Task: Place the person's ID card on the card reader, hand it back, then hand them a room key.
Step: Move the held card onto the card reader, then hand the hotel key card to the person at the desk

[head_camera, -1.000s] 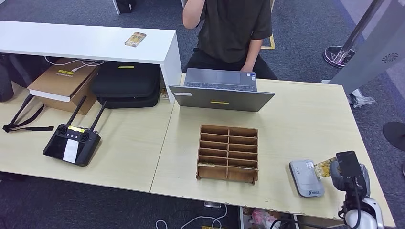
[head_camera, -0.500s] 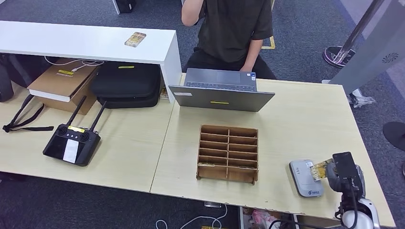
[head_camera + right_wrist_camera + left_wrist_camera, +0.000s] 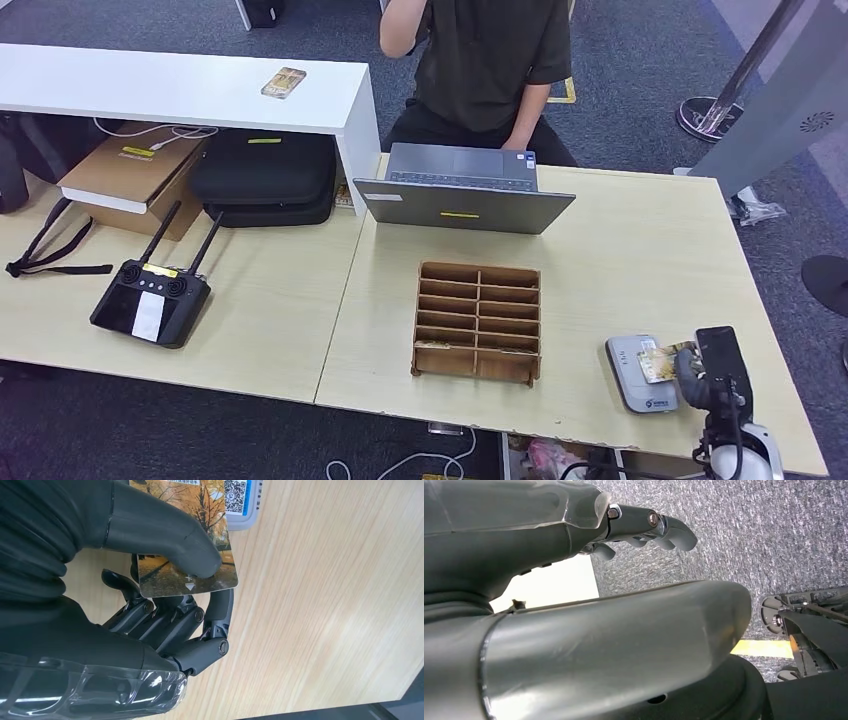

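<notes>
Head view: our right hand (image 3: 697, 362) pinches the ID card (image 3: 654, 362) over the card reader (image 3: 640, 373), long axis toward it. Our right wrist view adds a QR code (image 3: 234, 496). Our left hand (image 3: 644, 527) hangs open, holding nothing.

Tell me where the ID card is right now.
In the head view, the picture-printed ID card sits at the table's near right corner, pinched by the robot's right hand, its far end over the grey card reader, right of the wooden slotted organizer.

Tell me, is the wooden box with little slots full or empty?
Empty, as far as the head view shows. The wooden box has bare brown compartments, though the view is too coarse to rule out a thin card inside.
</notes>
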Controlling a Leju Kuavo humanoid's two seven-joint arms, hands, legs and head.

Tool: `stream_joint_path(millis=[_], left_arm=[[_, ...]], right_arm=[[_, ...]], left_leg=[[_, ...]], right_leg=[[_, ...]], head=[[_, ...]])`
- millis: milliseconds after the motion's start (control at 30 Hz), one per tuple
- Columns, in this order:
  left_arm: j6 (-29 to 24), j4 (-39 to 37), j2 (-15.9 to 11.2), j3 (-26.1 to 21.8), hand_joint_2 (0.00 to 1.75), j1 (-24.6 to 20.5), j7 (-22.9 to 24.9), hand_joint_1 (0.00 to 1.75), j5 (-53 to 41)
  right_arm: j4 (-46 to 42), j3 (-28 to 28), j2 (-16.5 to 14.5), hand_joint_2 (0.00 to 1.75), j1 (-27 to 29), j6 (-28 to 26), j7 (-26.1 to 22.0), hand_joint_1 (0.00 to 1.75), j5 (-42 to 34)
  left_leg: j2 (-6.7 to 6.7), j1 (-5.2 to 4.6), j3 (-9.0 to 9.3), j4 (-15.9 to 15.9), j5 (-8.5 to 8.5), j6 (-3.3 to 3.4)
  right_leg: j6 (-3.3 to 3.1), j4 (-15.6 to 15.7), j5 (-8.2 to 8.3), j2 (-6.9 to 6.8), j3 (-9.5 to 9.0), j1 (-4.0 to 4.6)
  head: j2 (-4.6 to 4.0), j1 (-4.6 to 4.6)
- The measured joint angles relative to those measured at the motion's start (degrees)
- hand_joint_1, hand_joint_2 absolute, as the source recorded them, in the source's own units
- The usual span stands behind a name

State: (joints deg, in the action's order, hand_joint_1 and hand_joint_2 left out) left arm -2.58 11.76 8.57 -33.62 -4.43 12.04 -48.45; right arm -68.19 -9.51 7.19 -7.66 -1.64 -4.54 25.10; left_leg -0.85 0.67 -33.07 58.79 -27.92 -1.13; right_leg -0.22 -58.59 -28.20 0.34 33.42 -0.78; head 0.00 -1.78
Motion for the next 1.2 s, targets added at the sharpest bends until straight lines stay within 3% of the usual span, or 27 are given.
stream_joint_path(millis=[433,1200], left_arm=[[-0.1,0.0,0.0,0.0,0.0,-0.1,0.1,0.0,-0.5],[-0.4,0.0,0.0,-0.1,0.0,-0.2,0.2,0.0,-1.0]], right_arm=[[10.3,0.0,0.0,1.75,-4.3,-2.2,-2.6,1.75,-3.0],[11.9,0.0,0.0,1.75,-5.0,-2.3,-2.9,1.75,-4.0]], left_leg=[[0.08,0.01,0.21,0.0,0.0,0.0],[0.1,0.01,0.5,0.0,0.0,0.0]], right_leg=[[0.0,0.0,0.0,0.08,-0.18,0.01],[0.02,0.0,0.02,0.1,-0.49,0.01]], head=[[0.0,0.01],[0.0,0.01]])
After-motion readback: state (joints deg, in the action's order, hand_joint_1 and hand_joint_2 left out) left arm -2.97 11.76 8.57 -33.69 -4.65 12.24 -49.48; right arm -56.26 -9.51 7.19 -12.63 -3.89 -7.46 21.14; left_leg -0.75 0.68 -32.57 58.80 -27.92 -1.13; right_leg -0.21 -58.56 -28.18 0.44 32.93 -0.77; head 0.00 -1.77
